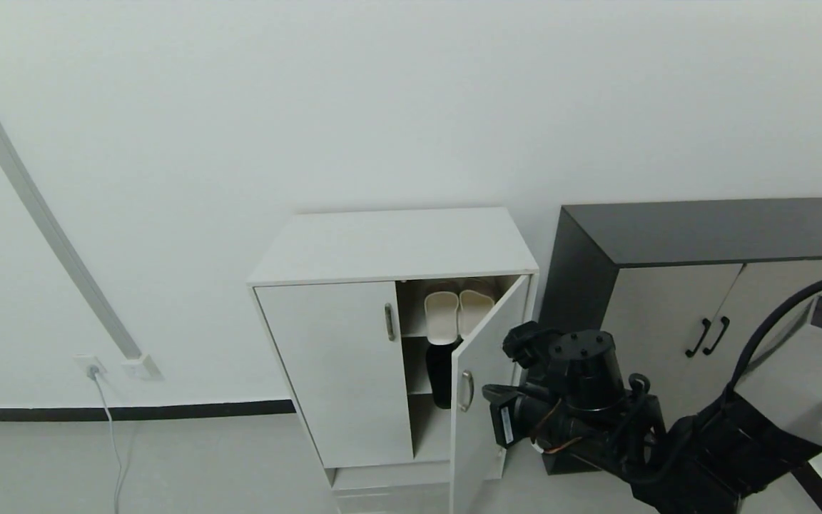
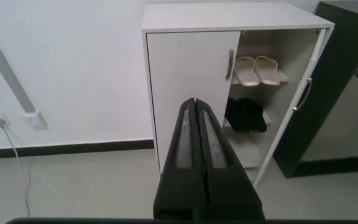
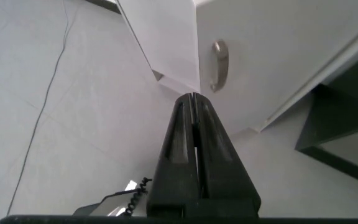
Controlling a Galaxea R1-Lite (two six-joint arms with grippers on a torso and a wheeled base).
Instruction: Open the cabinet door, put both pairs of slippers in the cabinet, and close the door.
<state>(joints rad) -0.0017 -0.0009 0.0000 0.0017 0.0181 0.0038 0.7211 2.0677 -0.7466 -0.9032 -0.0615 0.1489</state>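
Cabinet door (image 1: 486,371) ajar, right fingers (image 3: 182,137) together near its handle (image 3: 219,65), left fingers (image 2: 185,143) together, both empty.

The cabinet (image 1: 389,246) stands against the wall (image 1: 382,107), its right door (image 1: 486,378) ajar, with a second cabinet (image 1: 703,235) just beside it on the right. Inside, one pair of slippers (image 1: 457,314) lies in the top compartment, another pair (image 1: 442,375) in the compartment below.
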